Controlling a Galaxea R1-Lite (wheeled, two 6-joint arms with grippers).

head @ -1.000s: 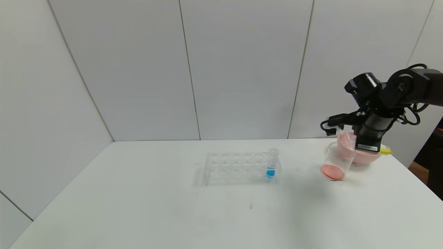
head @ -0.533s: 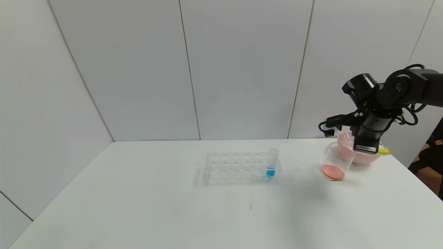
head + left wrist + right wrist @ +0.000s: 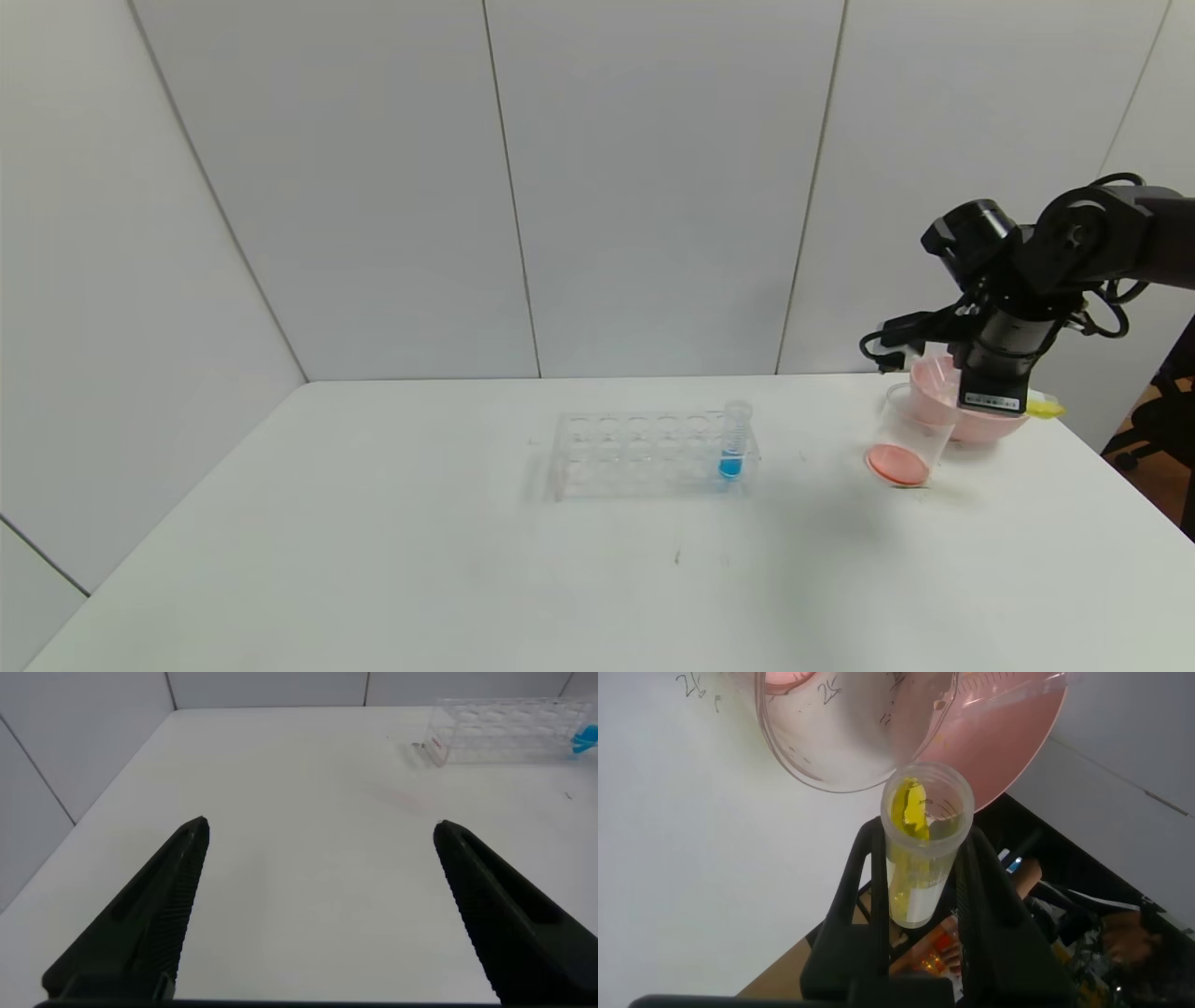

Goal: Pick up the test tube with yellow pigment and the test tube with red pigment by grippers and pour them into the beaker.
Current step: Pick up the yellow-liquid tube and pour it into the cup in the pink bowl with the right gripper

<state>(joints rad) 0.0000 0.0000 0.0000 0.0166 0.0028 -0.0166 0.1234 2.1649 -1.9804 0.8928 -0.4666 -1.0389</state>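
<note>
Beaker point(image 3: 907, 437) on table point(image 3: 467, 579), right side, touching pink bowl point(image 3: 980, 425) — red liquid at bottom. Right gripper point(image 3: 920, 905) beside beaker rim, fingers clamped on test tube with yellow pigment point(image 3: 920, 849) (mouth toward beaker). Left gripper point(image 3: 318, 905) low over table, fingers spread wide — holding nothing.

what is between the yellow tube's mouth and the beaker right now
Nothing visible. The right claw grips the test tube with yellow pigment, whose open mouth sits just beside the beaker rim.
</note>
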